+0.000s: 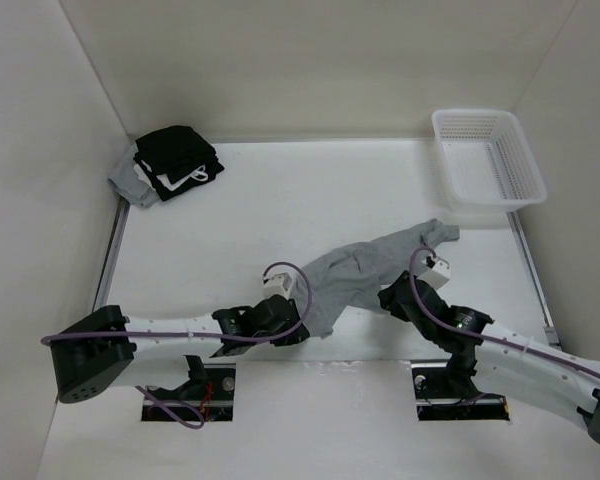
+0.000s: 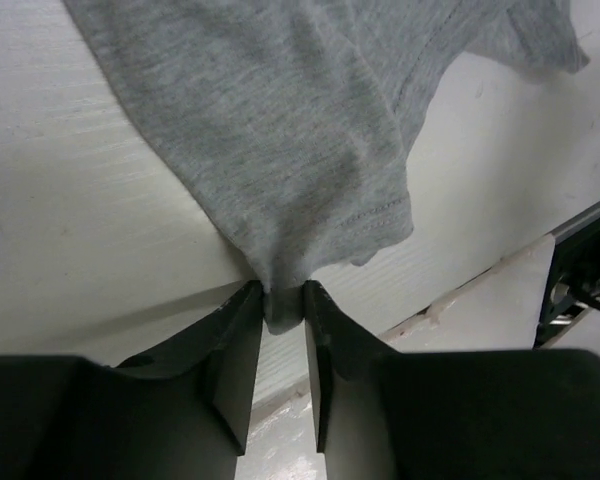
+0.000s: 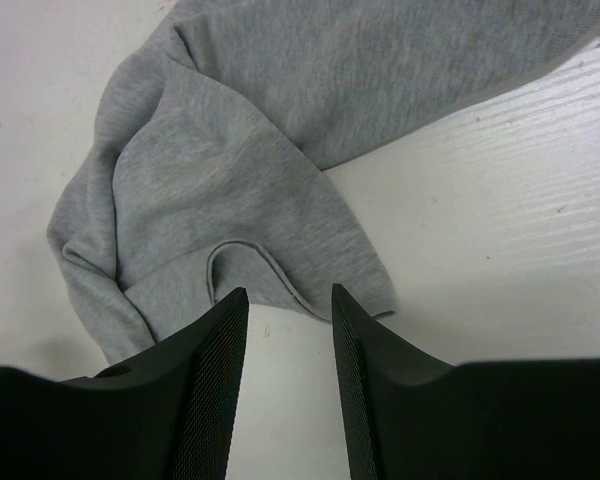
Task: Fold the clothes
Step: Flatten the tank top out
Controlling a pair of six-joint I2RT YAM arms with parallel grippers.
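The clothes (image 1: 365, 265) are one mid-grey knit garment lying crumpled in a slanted strip across the middle of the white table. My left gripper (image 1: 305, 325) sits at its near-left corner. In the left wrist view that gripper (image 2: 283, 295) is shut on a bunched corner of the grey cloth (image 2: 280, 120), which fans out beyond the fingers. My right gripper (image 1: 388, 297) is at the garment's near edge, further right. In the right wrist view it (image 3: 288, 295) stands open over bare table, with a folded hem of the cloth (image 3: 230, 190) just beyond its fingertips and nothing between them.
A white plastic basket (image 1: 490, 160) stands at the back right. A pile of black garments (image 1: 180, 160) lies on a pale grey one (image 1: 130, 182) at the back left. The table's near edge (image 2: 480, 285) runs close behind the left gripper. White walls enclose the table.
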